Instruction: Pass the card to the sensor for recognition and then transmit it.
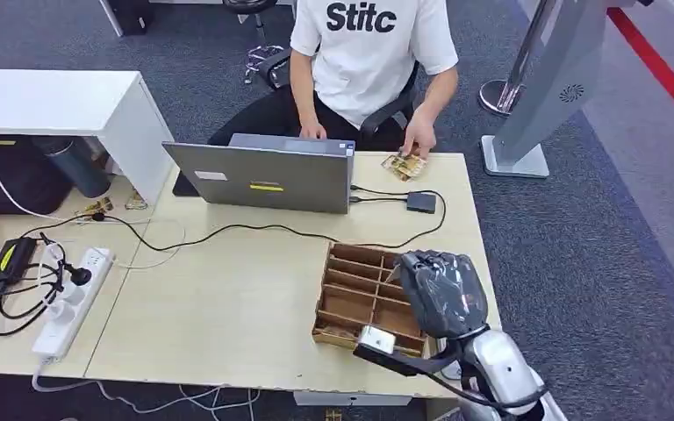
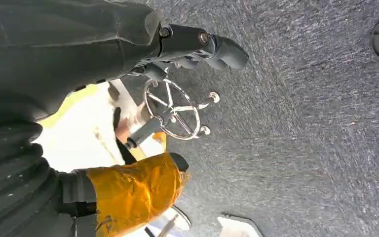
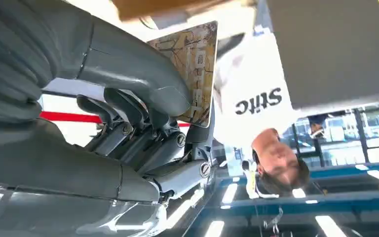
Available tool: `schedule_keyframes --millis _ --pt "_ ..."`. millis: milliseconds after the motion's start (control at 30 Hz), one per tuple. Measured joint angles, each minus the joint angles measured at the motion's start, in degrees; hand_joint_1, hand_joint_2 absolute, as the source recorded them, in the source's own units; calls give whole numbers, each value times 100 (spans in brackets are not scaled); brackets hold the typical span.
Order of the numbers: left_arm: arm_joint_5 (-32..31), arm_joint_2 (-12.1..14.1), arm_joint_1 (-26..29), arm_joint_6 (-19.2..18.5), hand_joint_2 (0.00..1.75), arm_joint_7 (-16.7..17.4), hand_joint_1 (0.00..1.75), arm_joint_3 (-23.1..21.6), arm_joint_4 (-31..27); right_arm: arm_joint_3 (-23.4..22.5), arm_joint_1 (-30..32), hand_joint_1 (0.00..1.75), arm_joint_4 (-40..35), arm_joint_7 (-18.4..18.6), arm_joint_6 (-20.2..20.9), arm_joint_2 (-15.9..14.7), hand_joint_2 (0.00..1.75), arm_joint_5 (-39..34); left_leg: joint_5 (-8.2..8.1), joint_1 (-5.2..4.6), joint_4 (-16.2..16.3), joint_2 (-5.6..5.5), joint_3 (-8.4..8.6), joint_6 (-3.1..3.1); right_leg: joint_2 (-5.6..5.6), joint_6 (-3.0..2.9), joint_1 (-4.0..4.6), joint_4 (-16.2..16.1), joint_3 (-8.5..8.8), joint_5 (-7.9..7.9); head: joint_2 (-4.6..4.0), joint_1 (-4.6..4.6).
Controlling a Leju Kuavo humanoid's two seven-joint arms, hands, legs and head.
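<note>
Card (image 3: 192,69), patterned in brown and gold, was seen in the right wrist view pinched between the thumb and darker fingers of the right hand (image 3: 128,98), standing up past the thumb. In the head view the right hand (image 1: 443,294) was held over the near right part of the desk (image 1: 228,298), above a wooden tray (image 1: 351,298) of open compartments. The card was probably gripped by one end so that its free face could be shown to the sensor. A small dark box (image 1: 420,202), wired to the laptop (image 1: 259,175), lay further back on the desk and was judged likely to be that sensor, though this could not be confirmed. A person in a white shirt (image 1: 369,53) sat behind the laptop, one hand resting on a stack of similar cards (image 1: 404,165), seemingly placed to receive the card afterwards.

The card itself was hidden behind the hand in the head view. The left hand (image 2: 79,74) was seen hanging over grey carpet with a chair base beyond; its fingers seemed to hold nothing, but whether they were spread or curled could not be told. An orange-wrapped part near it could not be identified.
</note>
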Motion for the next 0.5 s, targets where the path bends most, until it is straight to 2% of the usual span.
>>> schedule_keyframes --millis 167,267,500 --pt "-224 217 -82 -134 175 -39 0 0 0 57 -979 175 285 37 567 197 175 -475 10 0 0 -2 1 -7 0 -2 0 10 -1 3 0 0" --pt "-444 326 -140 -228 175 -50 0 -2 0 131 -1632 175 775 201 912 378 175 -667 18 0 0 -2 0 -15 0 -8 0 17 -6 7 0 0" --pt "-691 477 -242 -324 175 -16 0 -2 0 288 -2761 175 2017 385 1205 898 175 -895 23 1 0 -7 -1 -21 -1 -9 0 26 -11 7 0 -4"
